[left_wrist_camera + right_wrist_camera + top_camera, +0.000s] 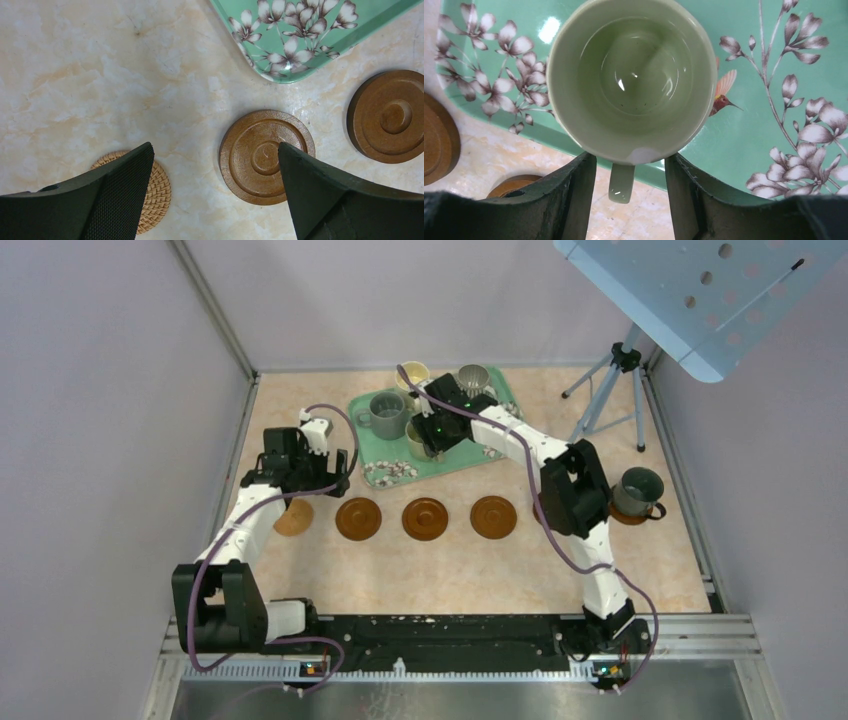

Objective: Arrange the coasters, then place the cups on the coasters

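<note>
A pale green cup (631,75) stands at the front edge of the green floral tray (769,150). Its handle (621,182) points out between the fingers of my right gripper (630,160), which are open with a gap on each side of it. On the tray also stand a grey cup (385,412), a cream-yellow cup (410,375) and a ribbed silvery cup (473,378). A dark cup (637,490) sits on a coaster at the right. My left gripper (215,150) hangs open and empty above a woven tan coaster (155,192) and a brown coaster (260,155).
Brown coasters (425,518) lie in a row in front of the tray (390,472). A tripod (610,390) stands at the back right under a tilted blue panel (700,290). Walls close in the table on the left and right.
</note>
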`<state>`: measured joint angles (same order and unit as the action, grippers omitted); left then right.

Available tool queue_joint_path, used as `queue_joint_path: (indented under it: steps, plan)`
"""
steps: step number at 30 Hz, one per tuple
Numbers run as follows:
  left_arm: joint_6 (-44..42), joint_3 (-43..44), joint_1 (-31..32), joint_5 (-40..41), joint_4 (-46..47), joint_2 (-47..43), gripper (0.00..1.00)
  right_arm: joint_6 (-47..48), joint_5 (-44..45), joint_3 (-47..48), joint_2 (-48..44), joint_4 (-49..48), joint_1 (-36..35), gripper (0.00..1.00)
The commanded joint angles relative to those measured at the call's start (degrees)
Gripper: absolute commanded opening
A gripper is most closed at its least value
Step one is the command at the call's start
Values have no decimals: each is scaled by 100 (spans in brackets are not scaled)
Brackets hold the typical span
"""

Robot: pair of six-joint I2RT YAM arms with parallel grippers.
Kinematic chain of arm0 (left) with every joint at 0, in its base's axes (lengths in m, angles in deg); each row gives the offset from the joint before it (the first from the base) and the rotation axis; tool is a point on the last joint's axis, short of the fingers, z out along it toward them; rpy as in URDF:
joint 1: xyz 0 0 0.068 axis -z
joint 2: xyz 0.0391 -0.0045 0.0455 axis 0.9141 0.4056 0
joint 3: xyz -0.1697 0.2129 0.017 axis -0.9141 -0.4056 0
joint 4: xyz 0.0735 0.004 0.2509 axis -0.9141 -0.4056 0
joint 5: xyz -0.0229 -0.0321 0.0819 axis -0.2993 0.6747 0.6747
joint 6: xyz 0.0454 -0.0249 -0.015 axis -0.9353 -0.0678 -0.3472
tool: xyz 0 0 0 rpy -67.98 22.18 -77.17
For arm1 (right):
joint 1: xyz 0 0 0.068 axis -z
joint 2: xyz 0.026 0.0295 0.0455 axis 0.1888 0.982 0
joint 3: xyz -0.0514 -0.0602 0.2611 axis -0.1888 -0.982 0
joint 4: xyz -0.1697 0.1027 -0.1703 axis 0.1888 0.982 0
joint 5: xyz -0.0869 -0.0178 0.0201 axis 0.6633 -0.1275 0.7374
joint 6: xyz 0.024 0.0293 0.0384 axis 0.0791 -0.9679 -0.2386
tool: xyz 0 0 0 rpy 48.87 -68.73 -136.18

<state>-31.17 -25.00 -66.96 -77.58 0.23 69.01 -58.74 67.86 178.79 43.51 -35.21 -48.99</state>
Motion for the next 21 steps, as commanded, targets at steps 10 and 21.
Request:
queue_joint_path:
  steps: [10,21]
  plan:
    - [23,187,-26,-110,220,-42,99,146,31,159,181,-171,58,41]
    - [95,241,-133,-184,166,-134,99,366,126,-506,-185,-584,58,0]
